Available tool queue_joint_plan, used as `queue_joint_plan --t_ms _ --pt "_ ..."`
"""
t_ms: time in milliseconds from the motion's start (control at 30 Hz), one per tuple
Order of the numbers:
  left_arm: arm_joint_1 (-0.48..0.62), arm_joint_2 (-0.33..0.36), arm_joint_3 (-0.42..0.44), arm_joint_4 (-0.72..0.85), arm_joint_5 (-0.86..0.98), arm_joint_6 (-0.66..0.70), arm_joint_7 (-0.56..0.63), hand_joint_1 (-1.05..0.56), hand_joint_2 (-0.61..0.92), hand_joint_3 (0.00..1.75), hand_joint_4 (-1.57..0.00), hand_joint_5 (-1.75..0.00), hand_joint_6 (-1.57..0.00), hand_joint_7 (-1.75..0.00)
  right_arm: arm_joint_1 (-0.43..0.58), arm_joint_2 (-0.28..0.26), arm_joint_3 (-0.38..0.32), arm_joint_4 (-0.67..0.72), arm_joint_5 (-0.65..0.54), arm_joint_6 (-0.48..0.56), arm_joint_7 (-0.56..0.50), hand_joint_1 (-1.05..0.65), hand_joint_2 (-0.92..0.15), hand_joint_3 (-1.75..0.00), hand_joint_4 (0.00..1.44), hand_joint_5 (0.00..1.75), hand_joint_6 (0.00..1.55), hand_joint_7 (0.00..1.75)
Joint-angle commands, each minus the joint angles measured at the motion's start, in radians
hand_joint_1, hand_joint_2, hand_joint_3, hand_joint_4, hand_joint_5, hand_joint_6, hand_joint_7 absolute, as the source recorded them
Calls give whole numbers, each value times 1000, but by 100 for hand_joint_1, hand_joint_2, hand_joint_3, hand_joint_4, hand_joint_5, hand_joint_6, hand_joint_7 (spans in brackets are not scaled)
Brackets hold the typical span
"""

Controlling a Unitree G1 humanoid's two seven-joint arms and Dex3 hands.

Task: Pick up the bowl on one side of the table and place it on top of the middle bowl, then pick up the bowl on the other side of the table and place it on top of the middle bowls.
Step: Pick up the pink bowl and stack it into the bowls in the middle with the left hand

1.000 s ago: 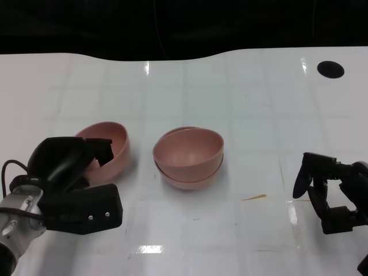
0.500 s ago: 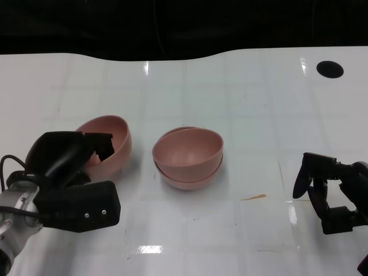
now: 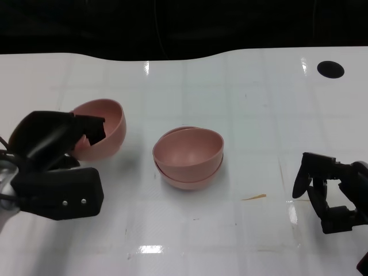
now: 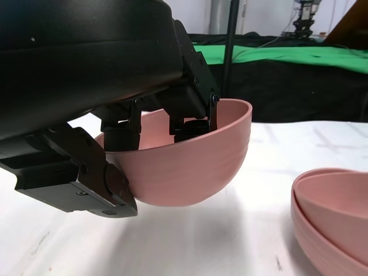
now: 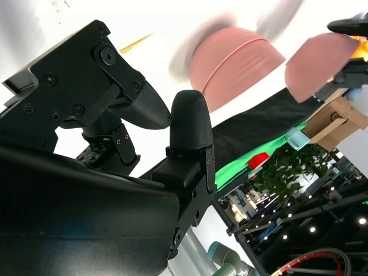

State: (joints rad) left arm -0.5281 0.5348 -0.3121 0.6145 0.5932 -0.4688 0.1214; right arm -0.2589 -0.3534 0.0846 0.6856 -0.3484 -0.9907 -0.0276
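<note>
A pink bowl [image 3: 106,132] hangs tilted just above the white table [image 3: 241,103] at the left, and my left hand [image 3: 54,155] grips its near rim. The left wrist view shows fingers inside and under this bowl [image 4: 190,158], which casts a shadow below it. In the middle stand two stacked pink bowls [image 3: 188,156], the upper one sitting slightly askew in the lower; they appear again as the stacked bowls [image 5: 233,63] in the right wrist view. My right hand [image 3: 330,192] rests low at the right, fingers closed, holding nothing.
A black round hole [image 3: 330,69] marks the table's far right. A small orange scrap [image 3: 253,197] lies between the stacked bowls and my right hand. The table's dark far edge runs across the back.
My left hand has lifted the left bowl off the table and drawn it up and slightly left. The stacked bowls and the right hand have stayed put.
</note>
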Motion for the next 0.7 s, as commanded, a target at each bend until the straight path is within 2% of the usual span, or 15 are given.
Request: queue_joint_plan --t_ms 33,133,200,300,400,533,700 --pt "1 43 27 -47 -22 -26 -42 33 79 1 -92 -163 -94 -137 -13 -6 1 19 -6 -18 -19 -2 -41 -151 90 175 69 166" --pt "-12 53 31 -48 -21 -63 -48 33 79 1 -93 -162 -95 -134 -18 -7 3 20 -18 -13 -25 -2 -41 -151 90 175 69 166" --pt "-21 58 29 -47 -12 -77 -49 32 78 0 -94 -158 -100 -124 -18 -4 4 20 -17 -10 -27 -2 -41 -152 90 175 70 166" --pt "-36 63 28 -54 -13 -97 -74 30 78 0 -96 -155 -103 -117 -16 -3 5 12 -10 -4 -18 -2 -41 -152 90 175 70 166" --pt "-48 65 31 -56 -24 -124 -104 32 78 0 -92 -164 -98 -129 -16 -2 7 9 -6 -3 -17 -1 -41 -151 89 175 69 166" --pt "-64 61 34 -75 -47 -146 -153 30 80 1 -90 -167 -93 -137 -18 3 10 11 -7 -1 -20 -1 -41 -151 90 175 69 166" --pt "-85 51 37 -73 -82 -183 -212 30 82 4 -87 -167 -91 -139 -20 5 10 15 -13 -6 -27 -1 -41 -151 89 175 69 165"
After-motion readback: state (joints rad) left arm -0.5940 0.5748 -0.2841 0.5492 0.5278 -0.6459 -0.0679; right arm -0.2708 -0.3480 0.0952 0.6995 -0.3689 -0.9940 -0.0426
